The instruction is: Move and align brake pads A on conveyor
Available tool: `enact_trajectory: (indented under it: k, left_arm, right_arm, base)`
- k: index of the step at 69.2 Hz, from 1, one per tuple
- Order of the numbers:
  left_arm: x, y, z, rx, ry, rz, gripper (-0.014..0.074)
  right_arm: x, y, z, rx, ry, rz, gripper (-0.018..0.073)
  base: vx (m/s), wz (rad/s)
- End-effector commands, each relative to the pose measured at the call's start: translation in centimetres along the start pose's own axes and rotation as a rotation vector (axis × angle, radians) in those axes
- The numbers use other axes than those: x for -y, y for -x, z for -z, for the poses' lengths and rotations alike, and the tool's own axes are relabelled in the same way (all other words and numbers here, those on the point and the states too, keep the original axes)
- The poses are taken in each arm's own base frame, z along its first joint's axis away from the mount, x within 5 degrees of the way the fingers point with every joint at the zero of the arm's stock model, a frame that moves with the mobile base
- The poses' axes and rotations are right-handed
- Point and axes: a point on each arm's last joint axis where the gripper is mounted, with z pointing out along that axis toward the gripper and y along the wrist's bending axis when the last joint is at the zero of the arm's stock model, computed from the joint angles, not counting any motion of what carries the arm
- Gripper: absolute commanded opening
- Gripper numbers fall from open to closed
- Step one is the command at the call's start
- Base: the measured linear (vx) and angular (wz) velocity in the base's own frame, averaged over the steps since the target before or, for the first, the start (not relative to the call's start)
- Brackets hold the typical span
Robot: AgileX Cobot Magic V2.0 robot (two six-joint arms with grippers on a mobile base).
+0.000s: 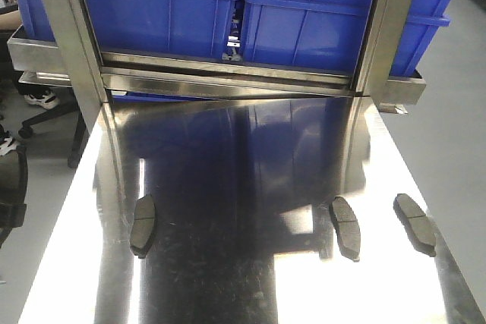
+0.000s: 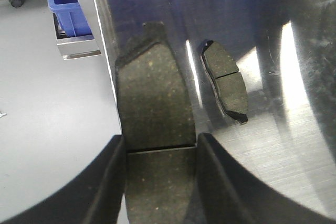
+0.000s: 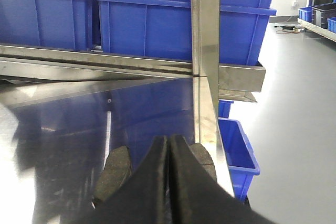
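Brake pads A: four accounted for, three on the conveyor, which is the shiny steel surface. All are on or over the conveyor.

Left wrist view, nearest: held pad [image 2: 155, 93] runs lengthwise between the fingers [image 2: 107, 182] of the left tool [image 2: 160, 140]. Both fingers bear on its long edges near the groove, so I read the tool as clamped on it. Gripping across the narrow width at mid-length should keep the pad from swinging. It is lifted clear of the conveyor. It is near the conveyor's edge, with floor beyond. A second pad [image 2: 226, 81] lies flat just beside it, not touching, friction face up.

Right wrist view: right tool [image 3: 169, 140] has its fingers pressed together with nothing between them. It hangs over the conveyor between an inner pad [image 3: 113, 174] and a dark curved shape [image 3: 203, 162], probably another pad, partly hidden.

Front view: the left tool's fingertip shows at the picture's left edge, with the held pad. Left pad [image 1: 143, 225] lies alone near the left edge. Middle pad [image 1: 345, 227] and right pad [image 1: 416, 223] lie near each other at the right, roughly parallel, long axes running away from the robot. Judgement: the pads are staged flat and spaced so a tool can straddle each one.

Farther: post [image 3: 206, 51], rail [image 1: 228, 73], blue bins [image 1: 167, 13] behind.

Step in hand, judged: carrying the held pad; alignment not yet begun.
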Motion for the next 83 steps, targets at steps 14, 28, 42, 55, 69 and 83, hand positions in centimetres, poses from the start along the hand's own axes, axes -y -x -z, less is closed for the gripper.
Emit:
enact_trajectory:
  k: [14, 28, 42, 55, 69, 83]
  left_arm:
    - [0.1, 1.3, 0.9, 0.113, 0.001, 0.002, 0.0163]
    - [0.1, 1.3, 0.9, 0.113, 0.001, 0.002, 0.0163]
    - [0.1, 1.3, 0.9, 0.113, 0.001, 0.002, 0.0163]
    - [0.1, 1.3, 0.9, 0.113, 0.001, 0.002, 0.0163]
    - [0.1, 1.3, 0.9, 0.113, 0.001, 0.002, 0.0163]
    - [0.1, 1.3, 0.9, 0.113, 0.001, 0.002, 0.0163]
  right_arm:
    - [0.0, 0.1, 0.0, 0.072, -0.002, 0.009, -0.0010]
    - [0.0, 0.9, 0.2, 0.091, -0.001, 0.007, -0.0007]
    - [-0.2, 6.6, 1.3, 0.190, -0.010, 0.074, -0.0006]
    - [-0.4, 12.9, 1.1, 0.108, -0.018, 0.074, -0.0006]
    - [-0.6, 16.2, -0.5, -0.028, -0.022, 0.065, -0.0005]
    - [-0.5, 16.0, -1.2, -0.064, -0.022, 0.064, 0.0017]
  base:
    - [0.00, 0.00]
    - [0.00, 0.00]
    - [0.00, 0.00]
    - [0.00, 0.00]
    - [0.00, 0.00]
    - [0.00, 0.00]
